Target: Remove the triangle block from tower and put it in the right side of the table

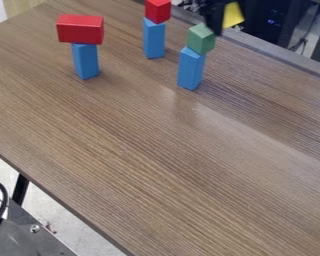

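The fingers of the black gripper (217, 21) are pinching the yellow triangle block (233, 15), which is hanging in the air near the top edge of the view, showing one flat face with slanting sides. Just beside the dark fingertip, lower and to the left in the view, a green block (201, 39) with flat faces and straight edges is sitting on a tall blue block (191, 69), and this blue block is standing upright on the desk (156, 150). Farther left, a red cube-like block (157, 10) is resting on a second blue block (154, 38), also narrow and upright. In the leftmost tower, a wide red rectangular block (80, 29) is lying across the top of a third blue block (86, 61), and its ends are extending past the narrow support. The desk is showing brown wood grain in long, fine streaks, and a soft pale shine is spreading over its surface. Below its near edge, a dark leg (20, 189) is standing by the light, speckled floor (56, 215), while a smooth black cable (2, 201) is curving by a grey plate (29, 240) with a round screw (34, 228).
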`<state>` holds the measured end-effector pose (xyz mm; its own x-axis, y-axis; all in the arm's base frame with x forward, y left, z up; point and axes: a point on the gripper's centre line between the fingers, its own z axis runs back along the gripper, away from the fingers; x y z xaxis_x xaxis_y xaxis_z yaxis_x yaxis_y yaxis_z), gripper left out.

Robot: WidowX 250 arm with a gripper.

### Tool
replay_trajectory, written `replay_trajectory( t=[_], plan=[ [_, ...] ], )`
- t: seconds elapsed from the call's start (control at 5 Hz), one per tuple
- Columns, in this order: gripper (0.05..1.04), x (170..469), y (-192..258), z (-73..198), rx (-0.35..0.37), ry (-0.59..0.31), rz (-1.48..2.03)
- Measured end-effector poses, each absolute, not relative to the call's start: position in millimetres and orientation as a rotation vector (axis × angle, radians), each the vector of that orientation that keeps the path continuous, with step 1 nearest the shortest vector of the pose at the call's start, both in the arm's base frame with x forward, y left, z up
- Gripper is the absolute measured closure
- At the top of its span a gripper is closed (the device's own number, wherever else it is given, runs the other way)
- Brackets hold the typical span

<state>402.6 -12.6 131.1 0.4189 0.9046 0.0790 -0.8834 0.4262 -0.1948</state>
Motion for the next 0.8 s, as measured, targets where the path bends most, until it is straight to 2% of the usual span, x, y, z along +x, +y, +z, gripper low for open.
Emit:
replay_trajectory(
  t=[0.2, 0.6, 0.8],
  plan=[
    [0.496, 410, -42, 140, -0.155, -0.215, 1.029],
    [0.496, 415, -91, 76, -0.09, -0.103, 0.876],
    [0.496, 416, -105, 47, -0.027, -0.045, 0.823]
  ],
)
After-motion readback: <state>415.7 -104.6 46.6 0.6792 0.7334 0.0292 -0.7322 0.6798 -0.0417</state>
